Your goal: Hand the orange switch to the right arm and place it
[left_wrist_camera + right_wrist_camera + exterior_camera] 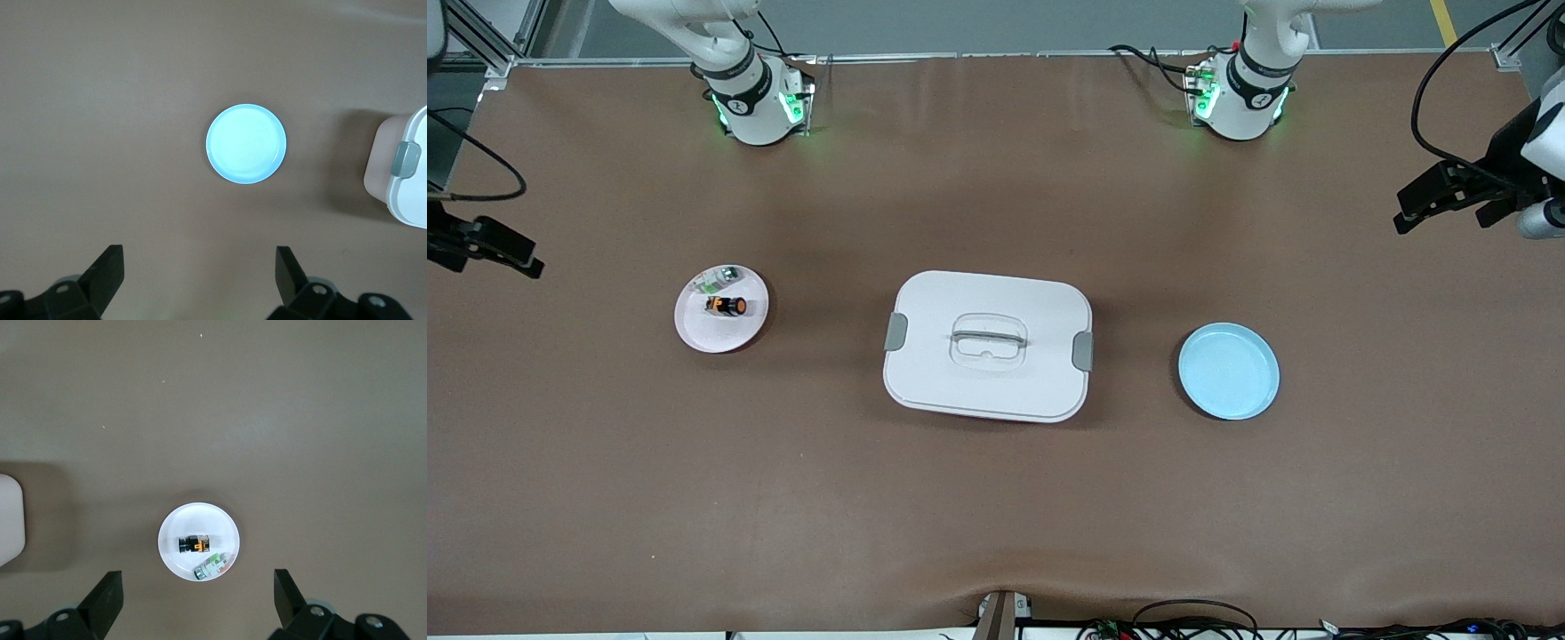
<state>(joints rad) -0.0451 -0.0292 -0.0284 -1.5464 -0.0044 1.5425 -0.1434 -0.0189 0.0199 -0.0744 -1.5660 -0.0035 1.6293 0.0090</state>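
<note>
Starting nearest the front camera, a light blue plate (1229, 371) sits bare on the brown table (996, 498) toward the left arm's end. Just a little farther from the camera, in the middle of the table, stands a white box (988, 345) with a closed lid, grey latches at its two ends and a clear handle on top. Toward the right arm's end lies a small white plate (721, 308), well apart from the box. On it rests the orange switch (726, 306), lying on its side, with a small green-and-white part (720, 279) just beside it at the plate's rim, farther from the camera.

Both arms are high above the table. The left gripper (200, 280) hangs over the blue plate with its fingers spread wide and nothing between them. The right gripper (199, 603) hangs over the white plate, its fingers likewise wide apart and holding nothing.
</note>
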